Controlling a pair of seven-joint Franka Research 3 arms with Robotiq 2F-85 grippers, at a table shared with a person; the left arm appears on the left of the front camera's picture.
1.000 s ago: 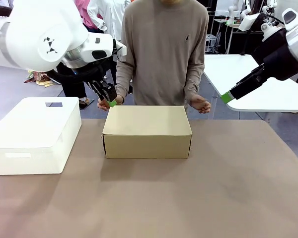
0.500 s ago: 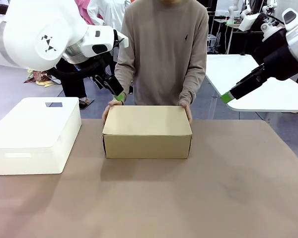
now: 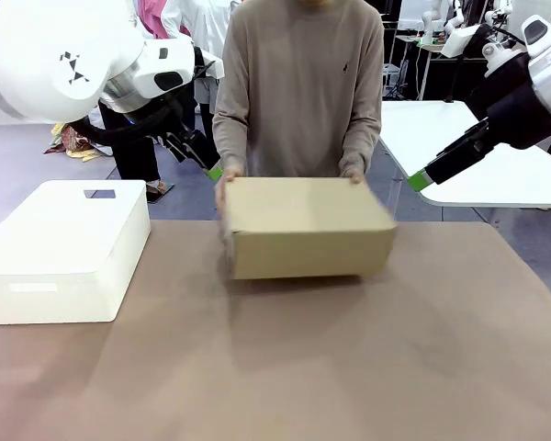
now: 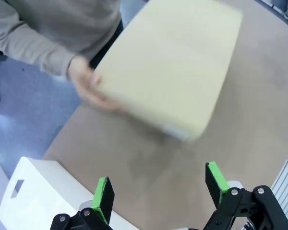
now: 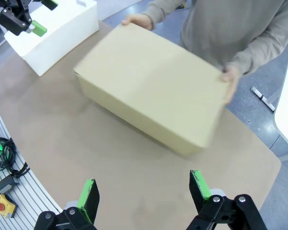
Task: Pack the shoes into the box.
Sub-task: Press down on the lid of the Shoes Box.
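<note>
The tan cardboard box (image 3: 305, 228) is closed and blurred with motion, held at both ends by the person's hands (image 3: 226, 188) near the table's far middle. It also appears in the left wrist view (image 4: 170, 67) and the right wrist view (image 5: 149, 88). The shoes are hidden. My left gripper (image 3: 209, 168) hangs open above the table's far left, beside the person's arm; its fingers (image 4: 103, 196) stand wide apart with nothing between them. My right gripper (image 3: 419, 180) hovers at the far right, off the box, its green pads (image 5: 199, 185) spread wide and empty.
A white plastic bin (image 3: 64, 253) with a handle slot stands upright at the table's left (image 4: 43, 201). The brown table (image 3: 349, 367) has free room in front of the box. A white table (image 3: 477, 156) stands beyond the right side.
The person took hold of the box with both hands and is shifting it to the right and lifting it. My left gripper rose, its fingers opening. The right arm stayed put.
</note>
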